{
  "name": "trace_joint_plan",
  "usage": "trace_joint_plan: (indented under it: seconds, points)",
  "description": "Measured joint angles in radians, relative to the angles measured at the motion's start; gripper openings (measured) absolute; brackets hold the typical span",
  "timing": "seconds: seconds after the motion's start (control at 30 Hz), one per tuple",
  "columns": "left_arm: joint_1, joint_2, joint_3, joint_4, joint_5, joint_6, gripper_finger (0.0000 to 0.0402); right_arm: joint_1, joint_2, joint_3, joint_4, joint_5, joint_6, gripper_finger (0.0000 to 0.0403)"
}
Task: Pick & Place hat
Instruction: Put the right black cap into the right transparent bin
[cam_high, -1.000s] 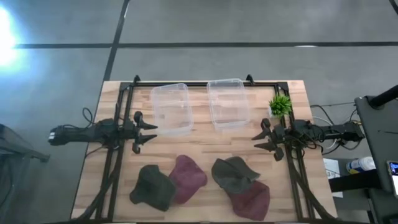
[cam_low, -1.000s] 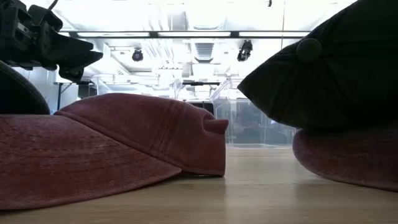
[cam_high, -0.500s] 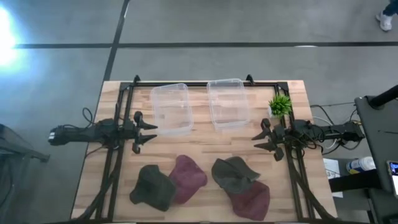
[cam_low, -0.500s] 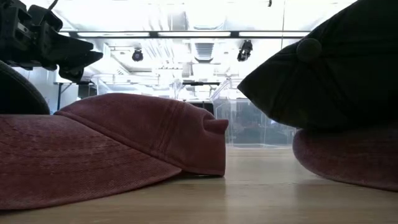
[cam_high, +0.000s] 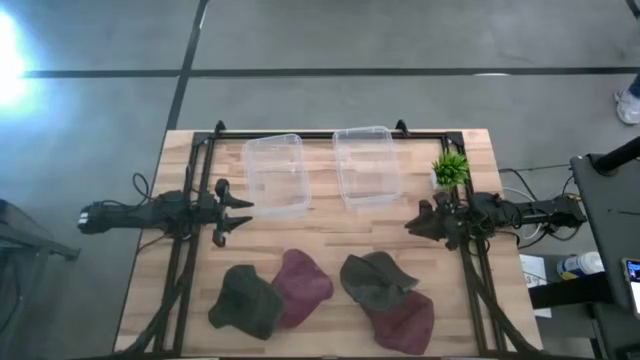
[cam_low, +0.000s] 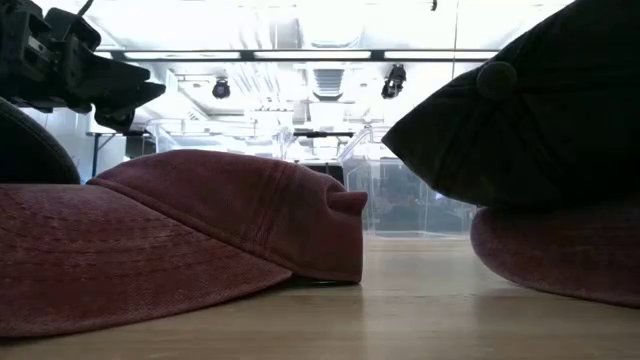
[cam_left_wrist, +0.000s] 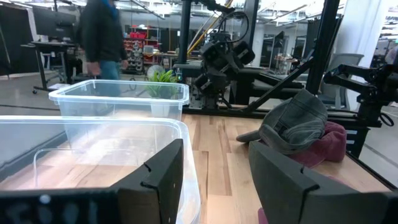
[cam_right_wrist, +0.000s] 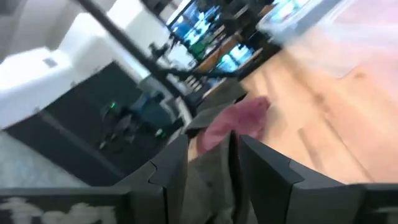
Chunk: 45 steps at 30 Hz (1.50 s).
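Four hats lie near the table's front edge. A dark hat (cam_high: 245, 300) overlaps a maroon hat (cam_high: 302, 287) on the left. On the right, a grey hat (cam_high: 377, 278) rests with its crown on another maroon hat (cam_high: 406, 319); the low view shows this pair stacked as grey hat (cam_low: 530, 120) on maroon hat (cam_low: 560, 250). My left gripper (cam_high: 232, 212) hovers open at the left, beside the left clear bin (cam_high: 275, 175). My right gripper (cam_high: 420, 222) hovers open at the right, above and behind the grey hat (cam_right_wrist: 211, 177).
Two clear plastic bins stand side by side at the far middle, the right bin (cam_high: 366, 165) next to a small green plant (cam_high: 450, 168). Black frame rails run along both table sides. Bare wood lies between the bins and the hats. A person (cam_left_wrist: 102, 37) walks in the room behind.
My right gripper has rolled about its wrist, so its fingers no longer spread flat as seen from above, and its wrist picture is now tilted and blurred. The hats and my left arm have stayed put.
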Motion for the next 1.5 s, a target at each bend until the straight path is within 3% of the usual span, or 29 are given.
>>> trace_joint_plan:
  seconds: [0.1, 0.27, 0.47, 0.53, 0.73, 0.9, 1.13, 1.27, 1.5]
  points:
    - [0.0, 0.0, 0.0, 0.0, 0.0, 0.0, 0.0177, 0.0, 0.001, 0.0, 0.028, 0.058, 0.024, 0.0139]
    - [0.0, 0.0, 0.0, 0.0, 0.0, 0.0, 0.0177, 0.0, 0.002, 0.0, 0.223, 0.057, 0.224, 0.0139]
    - [0.0, 0.0, 0.0, 0.0, 0.001, 0.0, 0.0177, 0.025, 0.074, 0.002, 0.247, -0.024, 0.288, 0.0141]
    - [0.0, 0.0, 0.0, 0.0, 0.001, 0.0, 0.0177, 0.053, 0.128, 0.044, 0.15, -0.025, 0.282, 0.0141]
    - [0.0, 0.0, 0.0, 0.0, 0.0, 0.0, 0.0177, 0.163, 0.425, 0.375, -0.435, 0.092, 0.124, 0.0139]
    - [0.0, 0.0, 0.0, 0.0, 0.0, 0.0, 0.0177, 0.344, 0.709, 0.625, -0.811, 0.13, 0.058, 0.0139]
    - [0.0, 0.0, 0.0, 0.0, 0.0, 0.0, 0.0177, 0.578, 1.014, 0.879, -1.002, 0.14, 0.081, 0.0166]
    - [0.0, 0.0, 0.0, 0.0, 0.0, 0.0, 0.0177, 0.646, 1.134, 1.04, -1.171, 0.206, 0.092, 0.0202]
    - [0.0, 0.0, 0.0, 0.0, 0.0, 0.0, 0.0177, 0.686, 1.346, 1.137, -1.17, 0.264, -0.049, 0.0251]
